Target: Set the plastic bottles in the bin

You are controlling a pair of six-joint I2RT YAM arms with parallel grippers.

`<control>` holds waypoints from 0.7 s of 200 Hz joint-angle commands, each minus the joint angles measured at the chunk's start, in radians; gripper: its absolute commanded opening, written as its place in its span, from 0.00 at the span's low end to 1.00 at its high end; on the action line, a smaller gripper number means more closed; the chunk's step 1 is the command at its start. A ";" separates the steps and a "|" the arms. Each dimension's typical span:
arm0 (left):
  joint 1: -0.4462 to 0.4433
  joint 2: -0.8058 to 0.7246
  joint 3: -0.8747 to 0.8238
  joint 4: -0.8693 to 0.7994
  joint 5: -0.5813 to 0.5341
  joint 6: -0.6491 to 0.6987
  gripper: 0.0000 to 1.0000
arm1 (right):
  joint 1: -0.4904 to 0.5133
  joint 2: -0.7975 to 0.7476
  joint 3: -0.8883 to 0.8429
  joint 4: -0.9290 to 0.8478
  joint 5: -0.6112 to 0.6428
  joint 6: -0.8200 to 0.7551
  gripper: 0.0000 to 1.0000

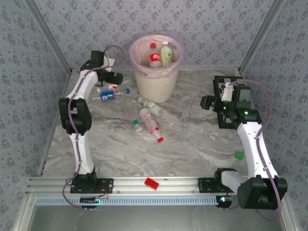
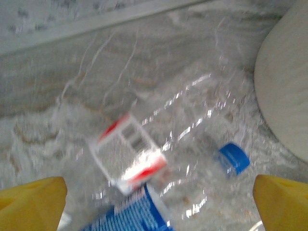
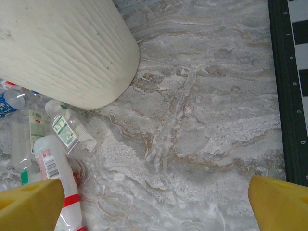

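Note:
The bin (image 1: 155, 79), a cream bucket with a pink liner, stands at the back centre with two bottles inside (image 1: 155, 59). My left gripper (image 1: 114, 77) hovers open just left of it, above a clear bottle (image 2: 234, 158) with a red-and-white label and a blue-capped, blue-labelled bottle (image 2: 127, 214). Both lie between its yellow fingertips (image 2: 31, 202) without touching them. Three more bottles (image 1: 149, 120) lie mid-table in front of the bin. My right gripper (image 1: 208, 102) hangs open over bare table to the right, with bottles (image 3: 62, 130) at its left and nothing between its fingertips (image 3: 281, 204).
A black-and-white chequered board (image 1: 226, 84) lies under the right arm at the back right. A green block (image 1: 239, 155) sits near the right arm. A red block (image 1: 152, 183) rests on the front rail. The bin wall (image 2: 286, 82) stands close to the left gripper's right.

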 commanded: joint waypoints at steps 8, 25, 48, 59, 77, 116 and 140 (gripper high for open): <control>0.013 0.096 0.151 -0.127 0.069 0.090 0.99 | -0.013 -0.014 -0.004 -0.051 0.016 0.007 1.00; 0.021 0.162 0.210 -0.142 0.085 0.082 0.99 | -0.014 -0.017 -0.001 -0.069 0.018 0.007 1.00; 0.026 0.287 0.377 -0.262 0.124 0.058 0.99 | -0.020 -0.025 -0.001 -0.084 0.021 0.012 1.00; 0.023 0.352 0.481 -0.342 0.139 0.049 0.99 | -0.022 -0.027 -0.006 -0.089 0.019 0.020 1.00; 0.022 0.393 0.521 -0.366 0.132 0.042 0.99 | -0.026 -0.024 -0.017 -0.075 0.007 0.040 1.00; 0.023 0.367 0.418 -0.335 0.102 0.053 0.96 | -0.032 -0.011 -0.017 -0.074 -0.006 0.055 1.00; 0.021 0.324 0.337 -0.321 0.124 0.051 0.82 | -0.034 -0.008 -0.022 -0.069 -0.011 0.067 1.00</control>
